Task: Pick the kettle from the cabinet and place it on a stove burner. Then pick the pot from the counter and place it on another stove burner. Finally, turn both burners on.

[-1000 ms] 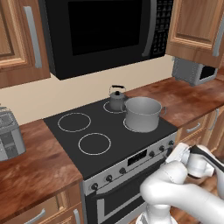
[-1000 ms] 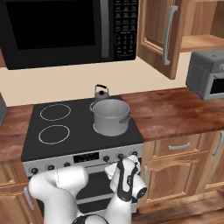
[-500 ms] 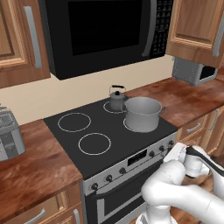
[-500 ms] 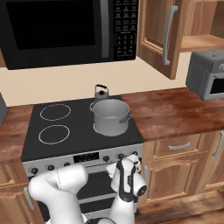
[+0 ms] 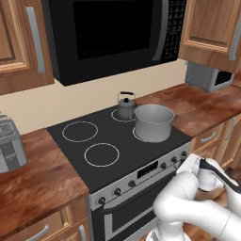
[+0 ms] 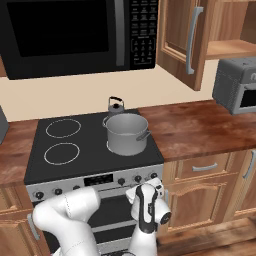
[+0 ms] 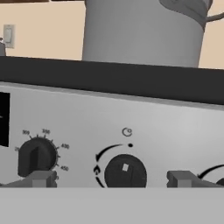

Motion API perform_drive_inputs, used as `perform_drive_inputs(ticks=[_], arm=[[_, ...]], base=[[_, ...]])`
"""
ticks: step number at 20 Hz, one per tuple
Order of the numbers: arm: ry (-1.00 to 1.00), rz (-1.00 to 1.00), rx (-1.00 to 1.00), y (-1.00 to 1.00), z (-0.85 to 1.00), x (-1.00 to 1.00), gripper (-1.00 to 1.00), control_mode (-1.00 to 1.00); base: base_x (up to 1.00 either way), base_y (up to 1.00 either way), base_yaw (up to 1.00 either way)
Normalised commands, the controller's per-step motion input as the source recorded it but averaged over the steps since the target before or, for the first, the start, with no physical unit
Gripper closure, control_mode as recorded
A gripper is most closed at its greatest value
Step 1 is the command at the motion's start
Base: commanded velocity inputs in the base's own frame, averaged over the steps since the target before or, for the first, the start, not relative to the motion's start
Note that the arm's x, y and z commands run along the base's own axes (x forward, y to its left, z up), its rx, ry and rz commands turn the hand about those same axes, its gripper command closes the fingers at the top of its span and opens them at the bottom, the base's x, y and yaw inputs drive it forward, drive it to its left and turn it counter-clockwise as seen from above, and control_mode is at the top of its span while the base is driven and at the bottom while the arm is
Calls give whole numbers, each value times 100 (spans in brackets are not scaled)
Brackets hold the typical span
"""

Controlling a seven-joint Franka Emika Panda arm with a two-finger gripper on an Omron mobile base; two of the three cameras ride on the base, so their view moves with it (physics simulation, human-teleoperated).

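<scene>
Four white ring burners [image 5: 102, 154] are showing on the flat black cooktop [image 5: 70, 153], and the two on the left are standing bare. Further left, a grey toaster [image 5: 9, 143] is sitting on the reddish-brown counter [image 5: 33, 181]. Toward the right, the small grey kettle [image 5: 125, 106] is resting on the back right ring, upright, with its arched handle up. The wide grey pot [image 5: 154, 122] is sitting on the front right ring, just in front of the kettle and nearly touching it in both base views. In the right base view the kettle [image 6: 115, 107] is peeking out behind the pot [image 6: 126, 133]. Above and to the right, the wooden cabinet [image 6: 186, 37] is standing with its door swung out, its shelf showing behind. A grey toaster oven [image 6: 239, 85] is sitting on the counter at the far right.

Low at the stove front, the gripper [image 7: 110, 178] is hovering close to the silver control panel [image 7: 131, 127], its fingers [image 7: 41, 178] standing wide apart and holding nothing. A round black knob [image 7: 125, 171] is lying between them, apart from both tips. Another black knob [image 7: 36, 156] is sitting further left, just above the left tip. The pot's wall is rising above the panel.
</scene>
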Motion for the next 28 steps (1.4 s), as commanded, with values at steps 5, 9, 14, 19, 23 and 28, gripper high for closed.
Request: perform_drive_inputs(ticks=[5,9,14,19,23,28], arm=[[1,0,0,-5,-15,16,-100,-100],[0,0,0,0,-8,13,-100,-100],[0,0,1,0,-1,9,-100,-100],[0,0,1,0,0,3,-100,-100],[0,0,1,0,0,0,-100,-100],[0,0,0,0,0,0,-100,-100]], base=[[0,0,0],[0,0,0],[0,0,0],[0,0,0],[0,0,0],[0,0,0]])
